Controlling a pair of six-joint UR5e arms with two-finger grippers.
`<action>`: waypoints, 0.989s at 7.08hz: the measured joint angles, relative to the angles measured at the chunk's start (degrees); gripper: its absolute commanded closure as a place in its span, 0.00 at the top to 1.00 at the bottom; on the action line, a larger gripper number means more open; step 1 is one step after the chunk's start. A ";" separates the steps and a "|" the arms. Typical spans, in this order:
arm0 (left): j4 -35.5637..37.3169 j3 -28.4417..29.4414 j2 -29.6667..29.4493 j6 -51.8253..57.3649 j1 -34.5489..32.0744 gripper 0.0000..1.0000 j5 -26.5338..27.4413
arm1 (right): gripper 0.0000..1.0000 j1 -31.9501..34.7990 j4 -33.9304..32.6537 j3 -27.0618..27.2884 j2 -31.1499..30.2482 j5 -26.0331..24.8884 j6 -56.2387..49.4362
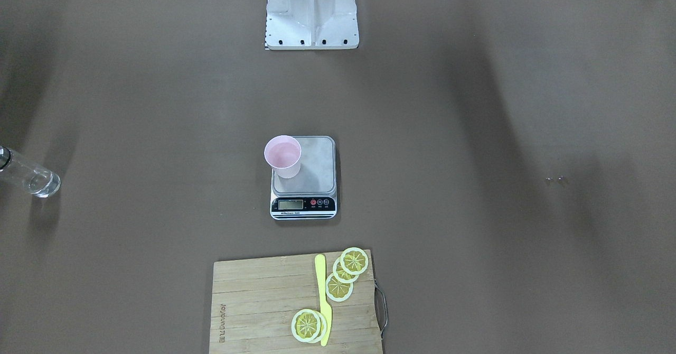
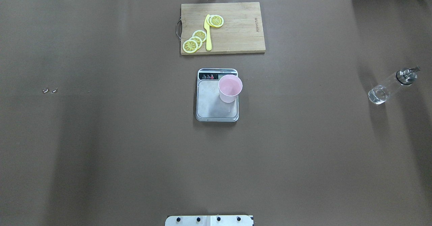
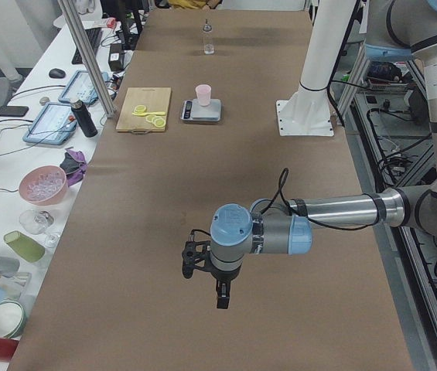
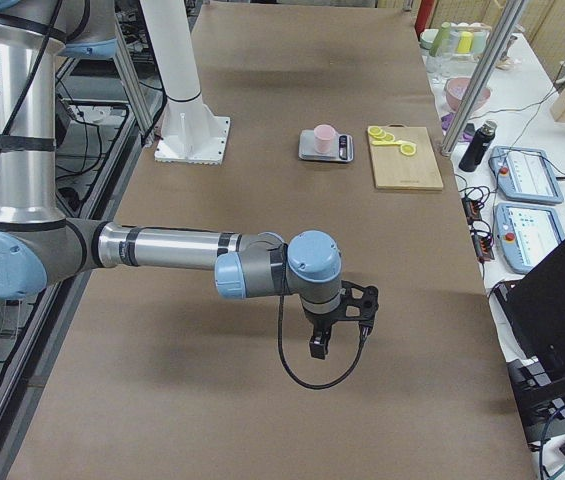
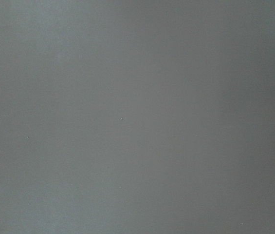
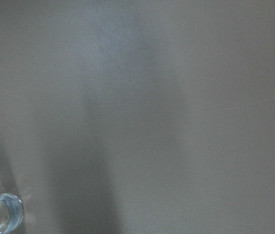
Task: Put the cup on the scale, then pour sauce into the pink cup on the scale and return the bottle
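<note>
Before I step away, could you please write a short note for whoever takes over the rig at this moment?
Left gripper: hangs over bare table, nothing seen in it; open or shut cannot be told.
Right gripper: likewise, at the other end of the table.
Pink cup: upright on the scale, at the middle of the platform's side edge.
Glass bottle: stands free on the table, far to the robot's right.
Done: cup on scale.
Left: the cup's contents cannot be judged. Check it; if it is empty, pour, then return the bottle.

Left gripper (image 3: 220, 298), right gripper (image 4: 320, 347), pointing down
</note>
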 measured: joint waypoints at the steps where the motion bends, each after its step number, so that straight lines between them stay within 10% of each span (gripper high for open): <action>1: 0.04 -0.02 -0.04 0.00 0.00 1.00 0.04 | 1.00 -0.08 -0.84 1.46 -1.65 -0.95 0.53; 7: 0.07 -0.04 -0.10 0.00 0.02 1.00 0.06 | 1.00 -0.01 -1.54 2.35 -5.44 -2.27 -20.61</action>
